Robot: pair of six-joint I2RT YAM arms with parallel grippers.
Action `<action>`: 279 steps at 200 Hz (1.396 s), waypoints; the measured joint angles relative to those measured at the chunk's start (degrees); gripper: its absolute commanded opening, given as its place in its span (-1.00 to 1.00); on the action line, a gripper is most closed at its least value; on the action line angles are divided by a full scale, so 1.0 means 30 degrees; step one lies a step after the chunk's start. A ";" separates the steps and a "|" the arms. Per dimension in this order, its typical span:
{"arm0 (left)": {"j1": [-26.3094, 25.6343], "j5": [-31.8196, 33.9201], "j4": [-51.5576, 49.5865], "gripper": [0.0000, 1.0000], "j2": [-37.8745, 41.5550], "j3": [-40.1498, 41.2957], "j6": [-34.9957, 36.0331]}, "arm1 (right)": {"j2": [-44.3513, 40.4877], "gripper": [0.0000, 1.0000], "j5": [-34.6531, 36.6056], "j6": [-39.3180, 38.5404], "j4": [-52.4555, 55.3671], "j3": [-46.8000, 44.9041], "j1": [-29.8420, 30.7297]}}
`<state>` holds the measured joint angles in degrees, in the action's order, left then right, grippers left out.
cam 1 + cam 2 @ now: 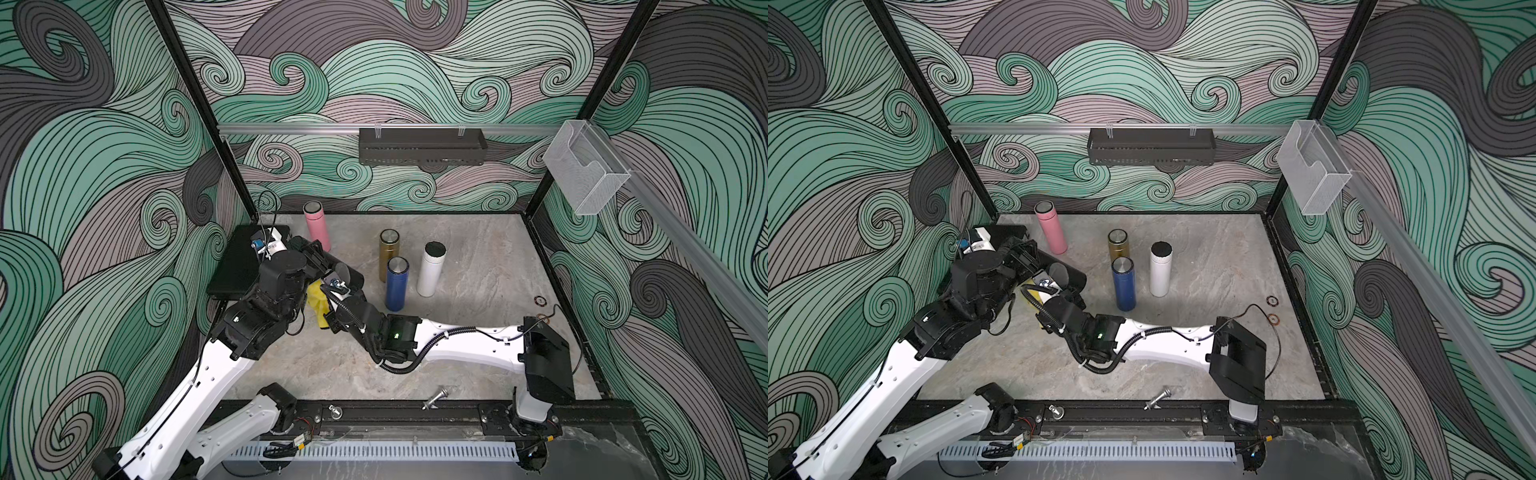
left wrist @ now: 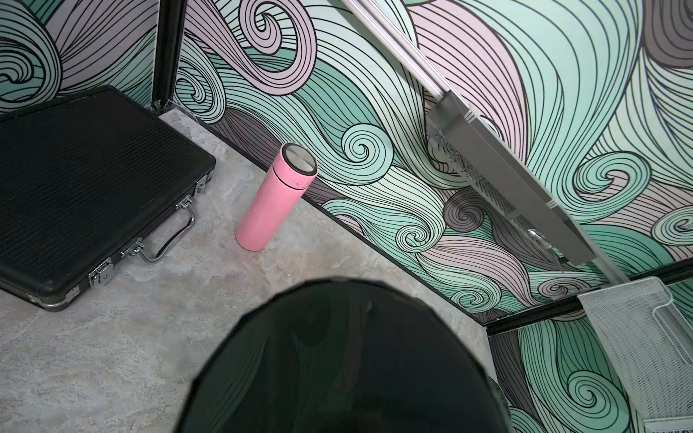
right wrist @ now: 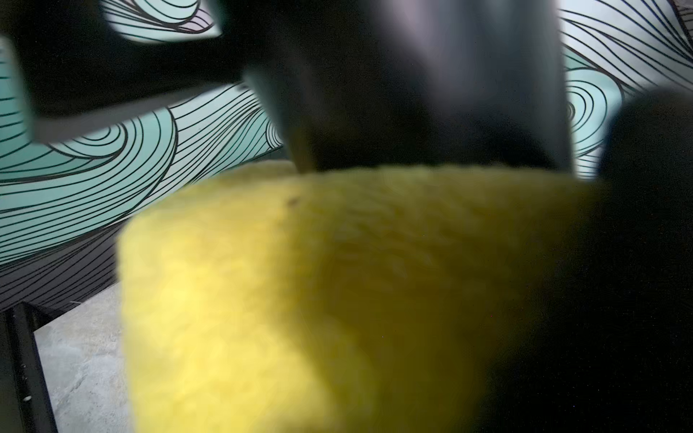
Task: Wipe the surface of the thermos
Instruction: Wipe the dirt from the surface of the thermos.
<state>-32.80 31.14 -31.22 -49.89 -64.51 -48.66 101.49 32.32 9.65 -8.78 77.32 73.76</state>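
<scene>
A black thermos [image 1: 347,272] [image 1: 1069,272] is held tilted on its side above the table's left part, with my left gripper [image 1: 318,255] [image 1: 1027,253] shut around it. In the left wrist view its dark round body [image 2: 345,356] fills the lower middle and hides the jaws. A yellow cloth [image 1: 316,305] [image 1: 1030,293] hangs bunched just below the thermos, with my right gripper [image 1: 330,305] [image 1: 1050,297] shut on it. In the right wrist view the cloth [image 3: 300,281] presses up against the black thermos [image 3: 412,93], and the fingers are buried in it.
A pink thermos [image 1: 317,226] [image 2: 275,197] stands at the back left. Gold [image 1: 389,253], blue [image 1: 396,284] and white [image 1: 432,270] thermoses stand mid-table. A black case [image 1: 239,266] [image 2: 93,187] lies at the left wall. A metal bolt [image 1: 434,398] lies near the front rail.
</scene>
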 measured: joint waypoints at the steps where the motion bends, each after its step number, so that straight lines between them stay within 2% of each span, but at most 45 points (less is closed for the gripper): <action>1: -0.0007 0.0015 0.0007 -1.00 0.0000 0.0000 0.0000 | -0.0029 -1.00 0.0000 0.0044 0.0007 -0.0044 -0.0015; 62: -0.0007 0.1581 -0.0109 -1.00 0.1115 0.0051 0.0838 | -0.3067 -1.00 -0.0729 0.2841 0.2579 -0.2652 -0.0597; 78: -0.0007 0.1807 -0.0313 -1.00 0.1450 0.0051 0.1217 | -0.4153 -1.00 -0.2047 0.3177 0.3577 -0.2754 -0.0780; 105: 0.0022 0.1406 -0.0532 -1.00 0.2004 0.0051 0.2164 | -0.6557 -1.00 -0.5574 0.3971 0.4750 -0.3337 -0.0984; 134: 0.0459 -0.0561 -0.0765 -1.00 0.2725 -0.0189 0.2973 | -0.8677 -1.00 -0.9406 0.5370 0.6411 -0.4313 -0.1377; 167: 0.0954 -0.2783 -0.1013 -1.00 0.2834 -0.1435 0.3249 | -1.0418 -1.00 -1.1234 0.6696 0.8196 -0.6237 -0.1647; 206: 0.1362 -0.5639 -0.0561 -1.00 0.2943 -0.1632 0.2958 | -1.3056 -1.00 -1.1548 0.7650 0.9843 -0.8561 -0.1778; 279: 0.2747 -1.2721 0.2754 -1.00 0.0896 -0.1013 0.1217 | -1.7238 -1.00 -1.0892 0.8925 0.9675 -1.1599 -0.4386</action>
<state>-24.56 -7.03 -22.96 -47.20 -67.55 -45.01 49.78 -0.36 36.42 20.25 42.52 60.60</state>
